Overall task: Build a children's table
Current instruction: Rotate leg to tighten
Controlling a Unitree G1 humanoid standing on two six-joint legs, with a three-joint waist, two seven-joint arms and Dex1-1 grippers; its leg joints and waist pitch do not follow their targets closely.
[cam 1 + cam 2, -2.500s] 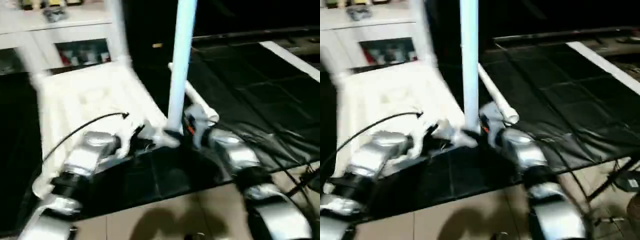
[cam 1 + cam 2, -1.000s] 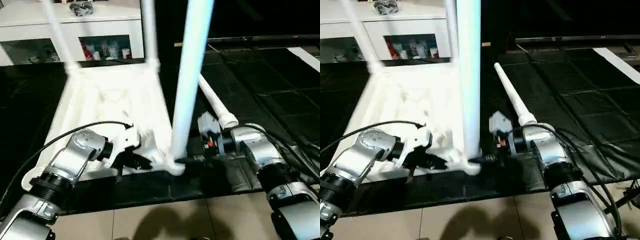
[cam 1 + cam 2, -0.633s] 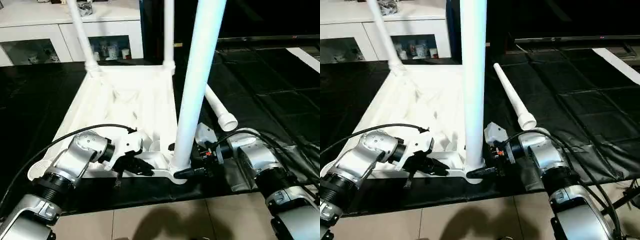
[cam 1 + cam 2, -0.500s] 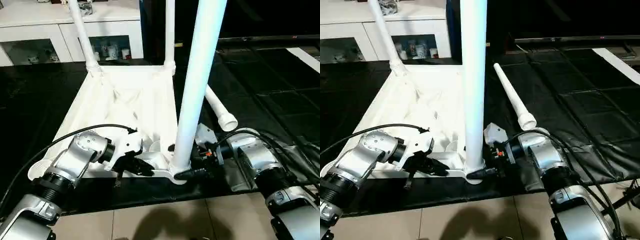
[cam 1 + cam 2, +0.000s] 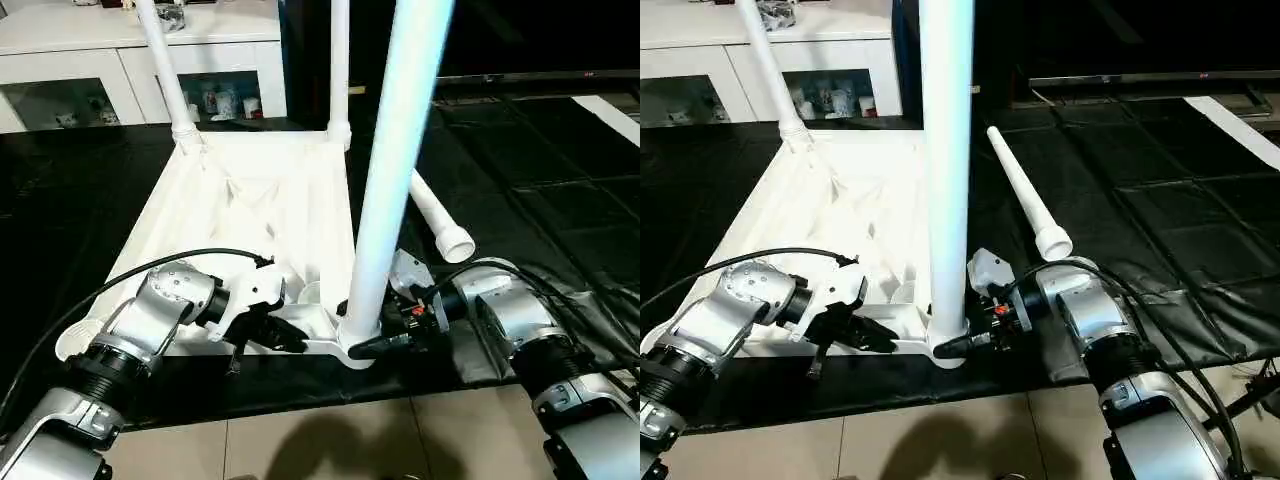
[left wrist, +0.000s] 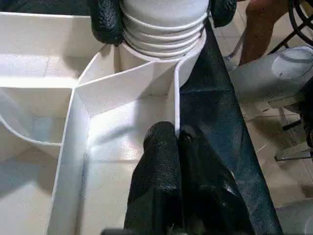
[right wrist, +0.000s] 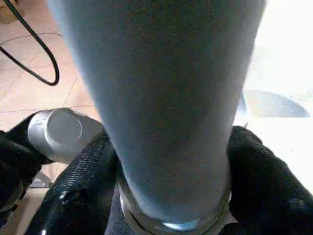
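At the near right corner of the upturned table top [image 5: 250, 200], the right gripper [image 5: 958, 345] is standing with its two black fingers [image 7: 83, 181] on either side of the base of the upright leg [image 5: 395, 170], wrapped closely round it just above the ribbed collar where the leg is entering the corner socket [image 6: 164, 36]; whether the pads are actually pressing or merely cupping it, I cannot tell. A second ago those fingers were spread less beside the leg; they have since opened and are now closing in on it, which suggests the robot is taking a fresh hold to turn or push the leg further home. The left gripper [image 6: 176, 147] is shut, its fingertips [image 6: 161, 134] pinched together on the thin rim wall of the table top just beside that socket, steadying the top against the twisting. The leg itself is standing much as it did a moment ago, slightly tilted, so seating is probably not finished. Farther out, two more legs are rising from the far corners [image 5: 165, 60], near the white cabinet [image 5: 90, 50], while the fourth leg [image 5: 1025, 195] is lying loose on the black mat [image 5: 1140, 200] just beyond the right forearm. That one, and the near left socket, are what remains once this corner is tight.
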